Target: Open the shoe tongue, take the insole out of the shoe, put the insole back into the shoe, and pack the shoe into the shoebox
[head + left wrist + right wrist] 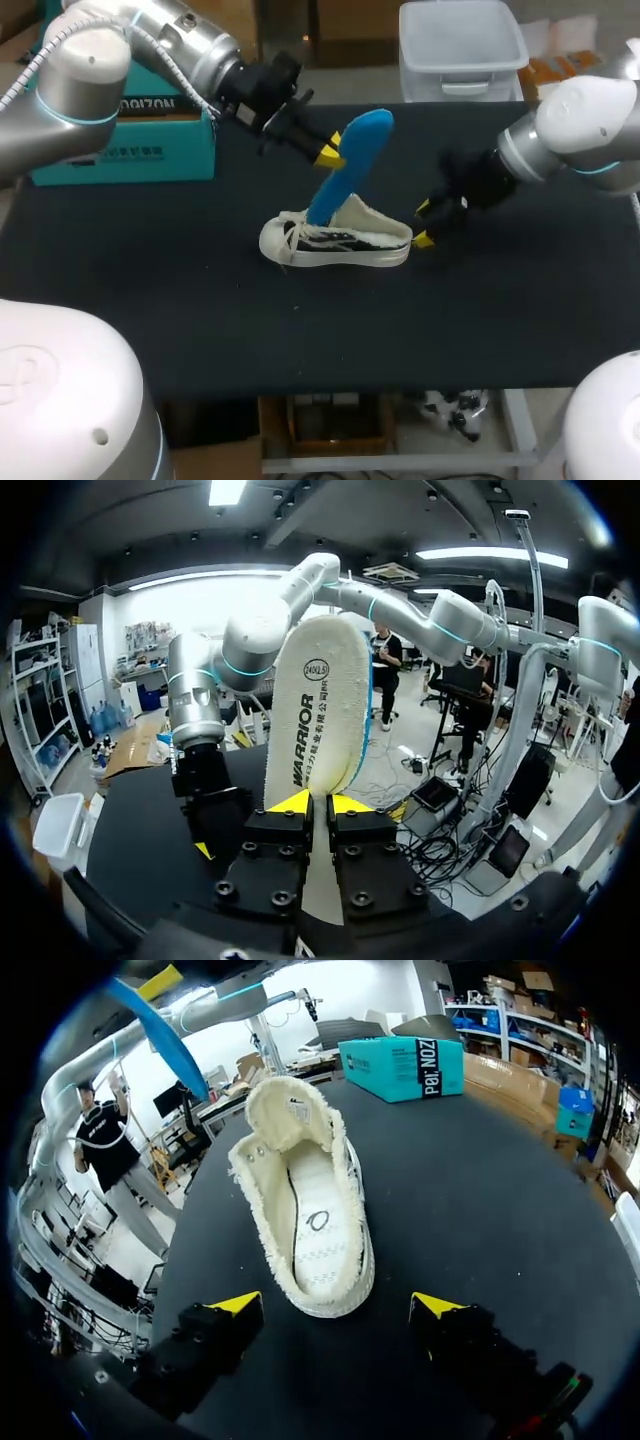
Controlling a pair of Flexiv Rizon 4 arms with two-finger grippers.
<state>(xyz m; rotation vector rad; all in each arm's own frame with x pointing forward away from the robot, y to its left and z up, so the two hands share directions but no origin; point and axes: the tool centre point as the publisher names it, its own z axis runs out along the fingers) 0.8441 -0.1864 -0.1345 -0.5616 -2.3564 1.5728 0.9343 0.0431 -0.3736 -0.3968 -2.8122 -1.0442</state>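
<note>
The left gripper (318, 802) pinches the insole (320, 700). Unheld ahead of the wide right gripper (423, 223), the shoe (310, 1210) could slide during reinsertion.

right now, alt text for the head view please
The left gripper holds a blue insole tilted above a white shoe on the dark table. The right gripper hangs with open fingers beside the shoe's heel; a teal shoebox sits back left.

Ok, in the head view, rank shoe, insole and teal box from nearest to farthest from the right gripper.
1. Shoe, heel just beside the right gripper.
2. Insole, upright over the shoe, in the left gripper.
3. Teal box, far-left table corner.
</note>
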